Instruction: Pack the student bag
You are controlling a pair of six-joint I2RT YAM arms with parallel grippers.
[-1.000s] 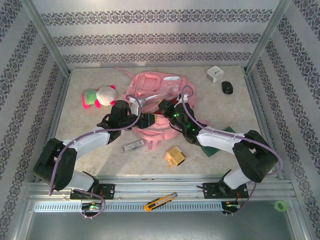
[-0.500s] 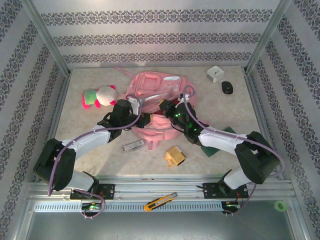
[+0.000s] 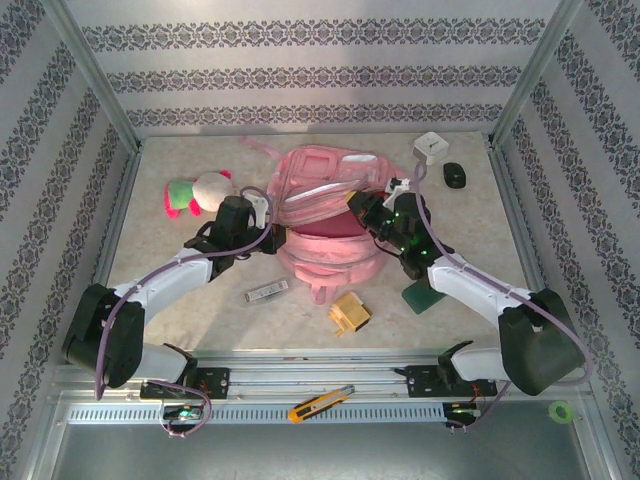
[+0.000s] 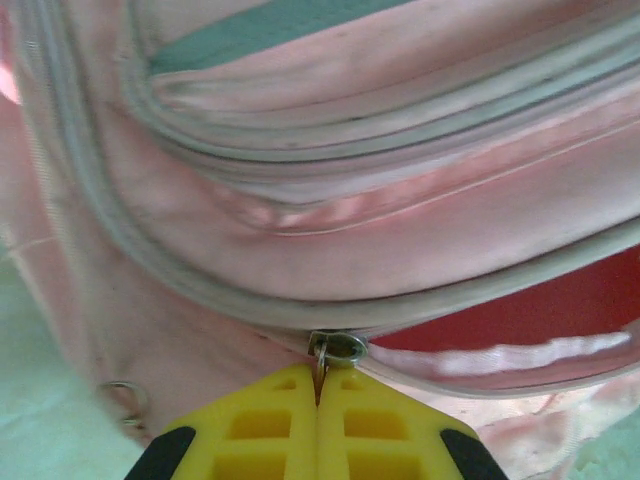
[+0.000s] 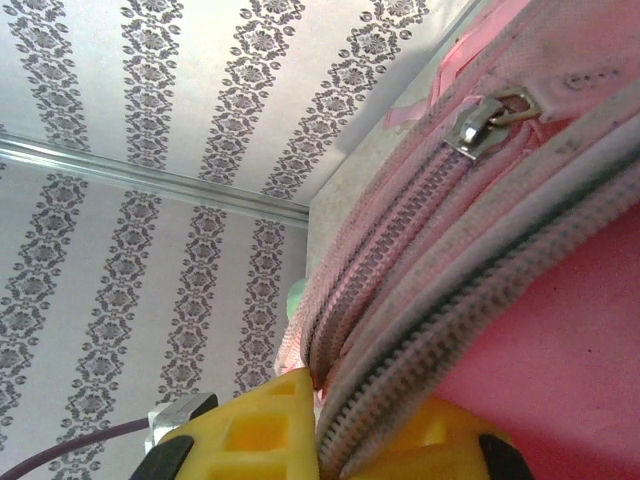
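The left tool [image 4: 318,400], clenched on the zipper pull [image 4: 336,348] of the student bag [image 3: 320,170] lying mid-way back on the worktop [image 3: 180,290], may slip off that small ring or drag the bag if the right tool [image 5: 322,425], pinching the opening's rim, loses the fabric.

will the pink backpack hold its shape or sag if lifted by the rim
Probably sags: the student bag is soft, creased fabric where the right gripper pinches its rim. Likely light: its gaping red interior looks empty. The metal zipper pull in the left gripper might slip.
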